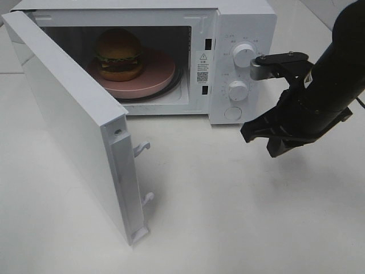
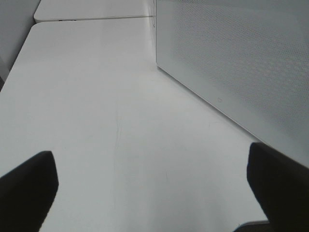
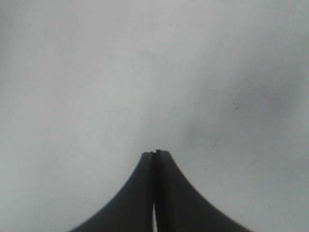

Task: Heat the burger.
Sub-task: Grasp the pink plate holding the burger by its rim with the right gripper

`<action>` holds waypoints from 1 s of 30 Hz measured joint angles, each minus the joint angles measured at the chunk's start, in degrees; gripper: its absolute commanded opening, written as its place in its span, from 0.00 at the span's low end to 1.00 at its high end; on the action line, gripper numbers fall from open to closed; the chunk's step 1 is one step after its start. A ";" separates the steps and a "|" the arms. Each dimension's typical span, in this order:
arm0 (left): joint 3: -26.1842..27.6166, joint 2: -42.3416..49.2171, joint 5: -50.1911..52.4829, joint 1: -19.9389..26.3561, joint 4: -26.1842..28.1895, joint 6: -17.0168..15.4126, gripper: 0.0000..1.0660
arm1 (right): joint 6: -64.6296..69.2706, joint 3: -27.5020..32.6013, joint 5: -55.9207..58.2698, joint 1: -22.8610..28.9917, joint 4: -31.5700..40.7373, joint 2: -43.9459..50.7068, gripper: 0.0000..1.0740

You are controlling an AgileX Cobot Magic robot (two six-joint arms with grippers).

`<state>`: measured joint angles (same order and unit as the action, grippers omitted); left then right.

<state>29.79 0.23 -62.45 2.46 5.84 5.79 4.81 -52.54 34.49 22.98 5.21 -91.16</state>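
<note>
A white microwave (image 1: 242, 23) was placed on a white table (image 1: 239, 205), and its door (image 1: 63, 114) was swung wide open to the left. A pink round plate (image 1: 157, 74) was seen inside the cavity. On the control panel an upper knob (image 1: 244, 55) was mounted above a lower knob (image 1: 238, 90), and a round button (image 1: 232, 113) was set below them.

The right arm (image 1: 342, 63) comes in from the upper right of the high view and bends downward at the wrist. The right end effector (image 3: 155, 155) points down and to the left, above the surface, its two dark fingers (image 3: 135, 193) pressed flat together with nothing between them. The left end effector (image 2: 151, 162) is spread wide, one dark finger at each side of its wrist view, and it grips nothing.
</note>
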 measured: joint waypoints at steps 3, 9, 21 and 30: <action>0.00 0.00 0.00 0.00 0.00 0.00 0.94 | -11.63 -2.18 6.25 0.00 1.09 0.00 0.02; 0.00 0.00 0.00 0.00 0.00 0.00 0.94 | -36.55 -5.73 14.09 0.00 1.15 0.00 0.03; 0.00 0.00 0.00 0.00 0.00 0.00 0.94 | -80.39 -7.16 11.52 0.00 -1.60 0.11 0.10; 0.00 0.00 0.00 0.00 0.00 0.00 0.94 | -85.60 -7.16 3.84 3.72 -5.21 0.11 0.34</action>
<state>29.79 0.23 -62.45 2.46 5.84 5.79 -80.79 -59.70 38.33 26.70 0.00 -91.04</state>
